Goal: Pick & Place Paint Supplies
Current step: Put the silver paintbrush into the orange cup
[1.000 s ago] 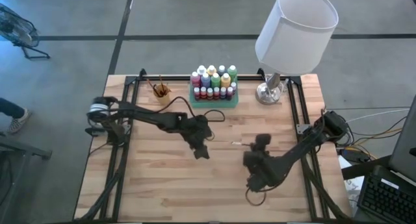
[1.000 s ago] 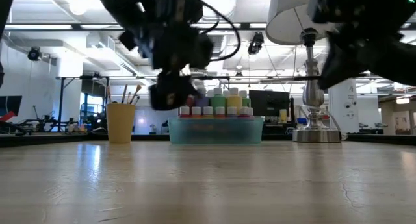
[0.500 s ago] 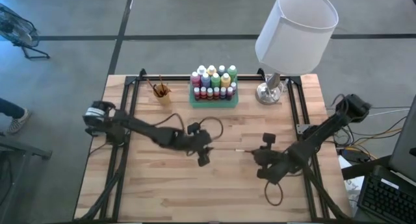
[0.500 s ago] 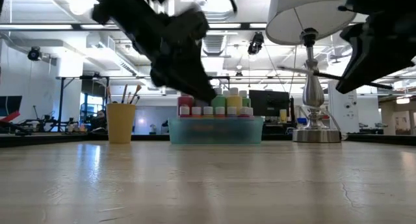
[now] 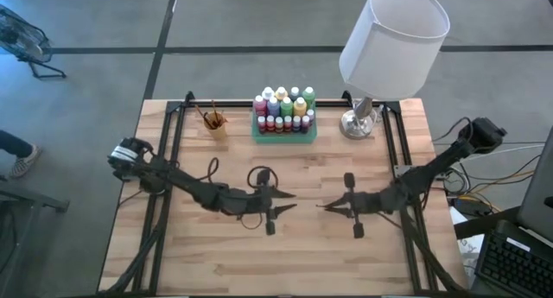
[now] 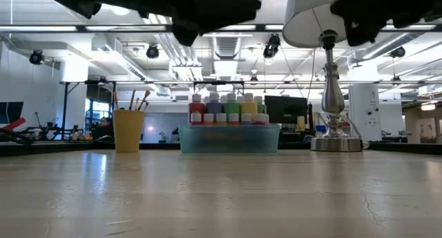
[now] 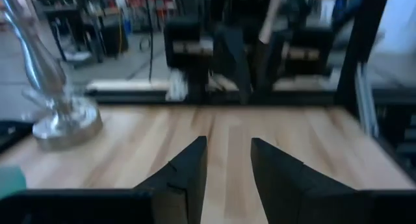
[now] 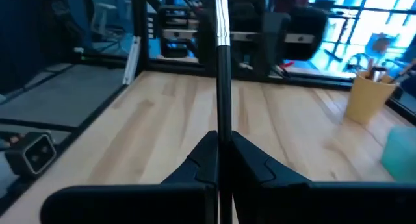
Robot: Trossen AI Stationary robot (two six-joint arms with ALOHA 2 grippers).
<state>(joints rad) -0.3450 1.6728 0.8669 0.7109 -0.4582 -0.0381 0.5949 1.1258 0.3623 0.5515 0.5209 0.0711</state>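
Paintbrush (image 8: 223,74), thin and dark-handled with a pale metal band, was clamped between the closed fingers of the right gripper (image 8: 221,141) and stuck straight out ahead of them, held clear of the table (image 5: 216,255). A second ago that gripper was tucked low near the front of the table with its arm folded; by this moment the arm had stretched out flat and turned the gripper toward the table's middle. The left gripper (image 7: 227,149) had swung round as well, from pointing down over the boards to lying level and facing its partner, its fingers part-way apart with nothing between them. The two grippers were near each other, tip toward tip, with a bare gap of wood between. That looked like the start of a hand-over, the brush being offered to the left arm, though no contact had been made yet. Farther back, the paint bottles (image 5: 282,108) stood packed together in the green tray (image 5: 259,136), and the orange cup (image 5: 214,123) just beside it already held a few brushes. Both sat on the left arm's side of the lamp (image 5: 393,39), so the cup seemed the likely place for this brush, and the placing was not yet done
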